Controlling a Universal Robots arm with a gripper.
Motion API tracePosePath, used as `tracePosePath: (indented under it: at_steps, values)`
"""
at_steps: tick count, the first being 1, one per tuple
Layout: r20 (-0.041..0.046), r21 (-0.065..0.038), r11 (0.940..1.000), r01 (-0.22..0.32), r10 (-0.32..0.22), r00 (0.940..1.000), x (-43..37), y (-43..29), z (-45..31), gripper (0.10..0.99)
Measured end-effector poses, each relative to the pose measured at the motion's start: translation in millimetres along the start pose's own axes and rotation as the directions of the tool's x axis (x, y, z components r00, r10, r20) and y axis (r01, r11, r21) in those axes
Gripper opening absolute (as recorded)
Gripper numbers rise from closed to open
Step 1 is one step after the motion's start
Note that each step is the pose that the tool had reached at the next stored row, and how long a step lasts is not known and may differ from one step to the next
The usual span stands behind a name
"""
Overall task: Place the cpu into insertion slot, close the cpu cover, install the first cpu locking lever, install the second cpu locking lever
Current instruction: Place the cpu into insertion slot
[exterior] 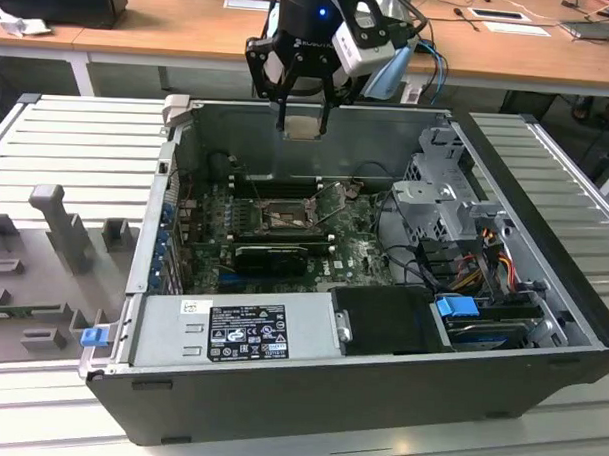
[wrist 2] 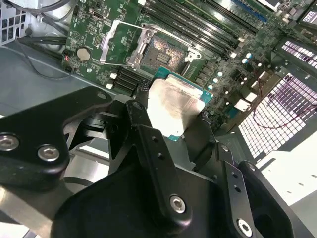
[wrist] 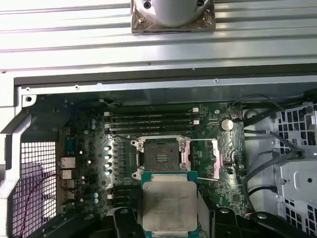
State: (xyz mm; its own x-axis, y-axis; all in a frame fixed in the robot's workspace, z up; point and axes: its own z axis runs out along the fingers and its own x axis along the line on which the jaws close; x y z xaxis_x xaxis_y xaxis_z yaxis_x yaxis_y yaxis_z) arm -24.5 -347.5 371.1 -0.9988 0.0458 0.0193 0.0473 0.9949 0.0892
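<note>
jaws of gripper tight on flat square dull-silver cpu, well apart from dark square insertion slot w/ silver rim

Exterior view: mounted high and off the arm, angled down into the open computer case from one long side. Mid range, whole case in frame.

First wrist view: sits above the gripper and faces nearly square onto the green circuit board. Close range, with the held cpu nearest the lens.

Second wrist view: sits behind the gripper's black links, oblique and closer.

All three share the insertion slot and the cpu.
</note>
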Motion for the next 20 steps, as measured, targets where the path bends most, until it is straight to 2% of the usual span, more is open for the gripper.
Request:
tracePosePath:
  at_steps: [20]
  values:
    - [0.0012, 0.0, 0.9999, -0.013, 0.013, 0.9999, 0.0, -0.1, 1.7, 0.533]
